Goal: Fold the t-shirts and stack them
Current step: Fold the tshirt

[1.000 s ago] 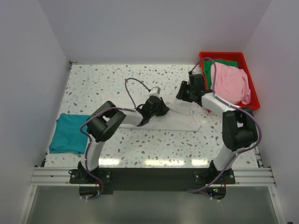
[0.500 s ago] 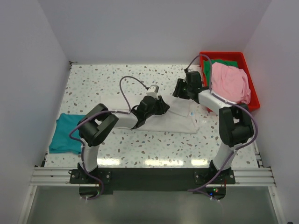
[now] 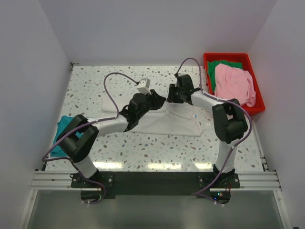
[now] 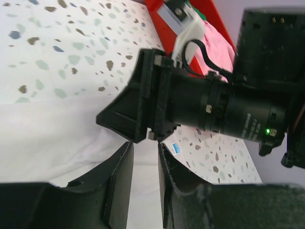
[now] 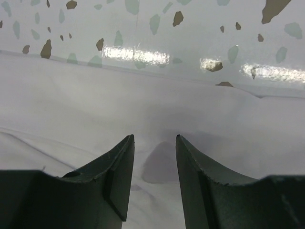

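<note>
Fabric of the off-white soft cotton t-shirt (image 3: 176,123) lay spread; right gripper (image 5: 155,138) hovered parted, empty, probably to pinch its far edge; left gripper (image 4: 145,145) barely gapped, empty.

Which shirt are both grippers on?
The off-white t-shirt spread mid-table: the left gripper and right gripper meet over its far edge. The teal t-shirt lies far left; the pink t-shirt and green t-shirt are in the red bin.

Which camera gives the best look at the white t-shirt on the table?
The top external view: it shows nearly all of the off-white t-shirt laid on the table. The wrist views show only close patches of its cloth.
</note>
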